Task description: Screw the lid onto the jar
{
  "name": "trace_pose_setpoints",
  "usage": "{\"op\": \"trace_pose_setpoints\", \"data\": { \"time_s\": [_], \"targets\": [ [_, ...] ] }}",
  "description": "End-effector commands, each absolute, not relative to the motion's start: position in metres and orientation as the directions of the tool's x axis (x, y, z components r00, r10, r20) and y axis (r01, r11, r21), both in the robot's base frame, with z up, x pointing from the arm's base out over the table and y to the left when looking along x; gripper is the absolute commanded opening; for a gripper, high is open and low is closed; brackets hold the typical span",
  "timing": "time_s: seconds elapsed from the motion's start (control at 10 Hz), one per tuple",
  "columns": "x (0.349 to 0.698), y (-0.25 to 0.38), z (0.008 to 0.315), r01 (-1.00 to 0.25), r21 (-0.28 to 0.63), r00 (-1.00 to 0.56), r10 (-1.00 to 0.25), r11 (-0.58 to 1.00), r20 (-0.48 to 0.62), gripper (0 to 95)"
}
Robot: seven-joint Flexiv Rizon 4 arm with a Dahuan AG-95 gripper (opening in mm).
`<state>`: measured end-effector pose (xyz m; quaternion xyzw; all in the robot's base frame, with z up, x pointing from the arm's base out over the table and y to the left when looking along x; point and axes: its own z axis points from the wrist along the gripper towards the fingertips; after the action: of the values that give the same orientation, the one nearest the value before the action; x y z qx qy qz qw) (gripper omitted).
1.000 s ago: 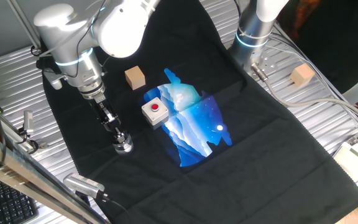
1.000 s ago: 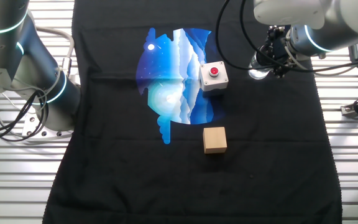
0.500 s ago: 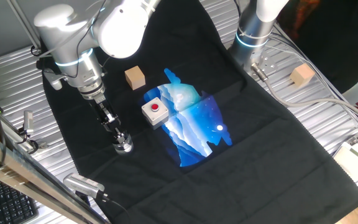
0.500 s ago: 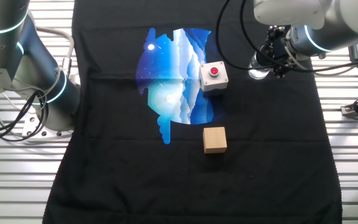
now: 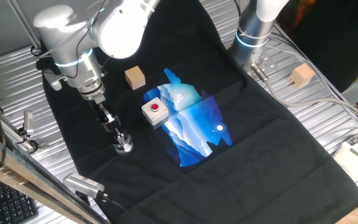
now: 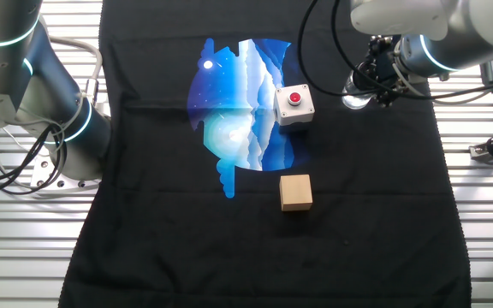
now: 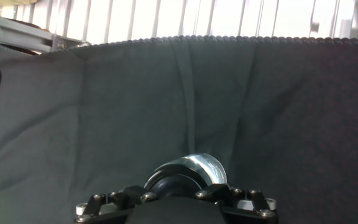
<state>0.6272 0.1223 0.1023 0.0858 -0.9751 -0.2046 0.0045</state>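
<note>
The clear jar (image 5: 124, 147) stands upright on the black cloth near its left edge; in the other fixed view the jar (image 6: 354, 100) is at the upper right. My gripper (image 5: 119, 138) comes down on it from above. In the hand view the black lid (image 7: 178, 182) sits on top of the jar (image 7: 209, 165), whose shiny clear rim shows just beyond it. My gripper (image 7: 178, 200) is shut on the lid, with the black fingers pressed against its two sides. The lid's inner face is hidden.
A white box with a red button (image 5: 155, 112) sits right of the jar, on the blue print. A tan wooden cube (image 5: 135, 78) lies behind it. A second arm's base (image 5: 253, 34) stands at the back right, with another wooden cube (image 5: 302, 74) off the cloth.
</note>
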Motion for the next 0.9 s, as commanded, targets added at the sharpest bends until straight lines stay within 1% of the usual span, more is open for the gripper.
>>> {"op": "trace_pose_setpoints", "data": {
  "time_s": [0.1, 0.9],
  "targets": [
    [0.6275, 0.1228, 0.1016, -0.166, 0.398, -0.985, -0.170, 0.902, -0.026, 76.0],
    [0.6277, 0.1225, 0.0993, -0.161, 0.399, -0.986, -0.166, 0.903, -0.023, 76.0]
  ]
}}
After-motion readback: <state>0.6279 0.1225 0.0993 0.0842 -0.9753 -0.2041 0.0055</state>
